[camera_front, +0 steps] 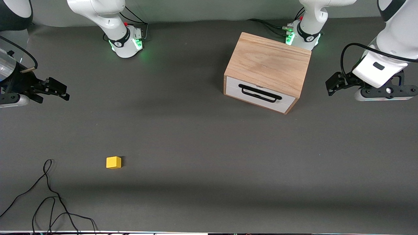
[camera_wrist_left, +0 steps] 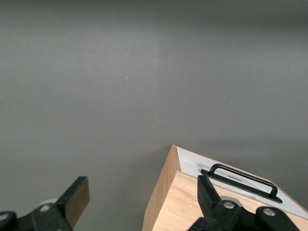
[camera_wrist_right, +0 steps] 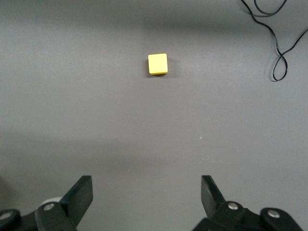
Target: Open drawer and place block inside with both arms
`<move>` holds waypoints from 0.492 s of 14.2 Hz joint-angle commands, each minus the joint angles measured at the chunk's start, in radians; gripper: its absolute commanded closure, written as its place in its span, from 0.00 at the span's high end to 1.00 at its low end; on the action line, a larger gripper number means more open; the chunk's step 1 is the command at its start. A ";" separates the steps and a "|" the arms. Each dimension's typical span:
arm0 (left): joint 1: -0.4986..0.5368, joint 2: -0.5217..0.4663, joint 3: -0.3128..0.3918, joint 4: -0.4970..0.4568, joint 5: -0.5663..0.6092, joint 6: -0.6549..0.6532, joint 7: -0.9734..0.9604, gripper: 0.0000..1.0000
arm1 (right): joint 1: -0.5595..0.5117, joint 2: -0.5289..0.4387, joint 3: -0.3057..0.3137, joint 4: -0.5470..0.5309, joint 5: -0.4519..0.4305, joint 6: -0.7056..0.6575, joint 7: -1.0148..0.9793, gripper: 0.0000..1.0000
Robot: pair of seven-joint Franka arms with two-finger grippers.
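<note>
The drawer (camera_front: 261,94) is shut, its white front and black bar handle (camera_front: 259,93) facing the front camera, set in a light oak box (camera_front: 271,63) near the left arm's base. The yellow block (camera_front: 113,162) lies on the table nearer the front camera, toward the right arm's end. My left gripper (camera_front: 331,85) is open and empty, up beside the box at the left arm's end. In the left wrist view my left gripper (camera_wrist_left: 143,192) shows the box (camera_wrist_left: 187,207) and handle (camera_wrist_left: 245,178) below. My right gripper (camera_front: 67,92) is open and empty at the right arm's end. In the right wrist view my right gripper (camera_wrist_right: 147,192) looks down on the block (camera_wrist_right: 158,64).
A loose black cable (camera_front: 49,195) lies on the grey table near the front edge at the right arm's end; it also shows in the right wrist view (camera_wrist_right: 279,43). Both arm bases with green lights stand at the back edge.
</note>
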 commanded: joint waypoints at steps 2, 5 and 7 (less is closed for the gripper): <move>0.004 -0.013 0.002 -0.014 -0.007 0.011 0.018 1.00 | 0.004 0.053 -0.002 0.010 -0.014 0.047 0.007 1.00; 0.004 -0.013 0.002 -0.014 -0.007 0.011 0.018 1.00 | 0.004 0.093 -0.002 0.009 -0.014 0.092 0.007 1.00; 0.001 -0.011 0.002 -0.014 -0.007 0.011 0.018 1.00 | 0.013 0.134 -0.001 0.010 -0.014 0.144 0.007 1.00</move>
